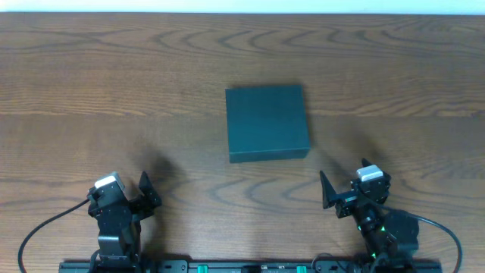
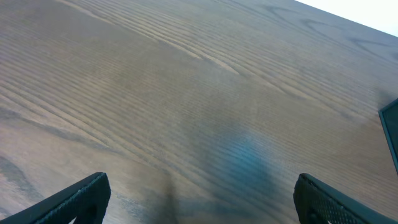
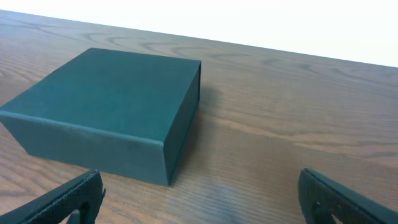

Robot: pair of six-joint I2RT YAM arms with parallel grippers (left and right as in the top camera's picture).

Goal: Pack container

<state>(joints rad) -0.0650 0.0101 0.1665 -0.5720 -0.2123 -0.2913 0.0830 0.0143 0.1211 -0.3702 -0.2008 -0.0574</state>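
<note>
The container [image 1: 267, 122] is a dark teal-grey square box, lid shut, lying in the middle of the wooden table. In the right wrist view the container [image 3: 112, 112] sits just ahead and to the left of my right gripper [image 3: 199, 193], which stands open with nothing between its fingers. My right gripper [image 1: 342, 194] rests near the front edge, below and right of the box. My left gripper [image 1: 144, 191] is at the front left, well apart from the box, open and empty. In the left wrist view, my left gripper [image 2: 202, 196] is over bare wood, and only a sliver of the container [image 2: 392, 127] shows at the right edge.
The wooden table [image 1: 114, 83] stretches around the box. A black rail [image 1: 242, 265] with the arm bases runs along the front edge, with cables looping off both sides.
</note>
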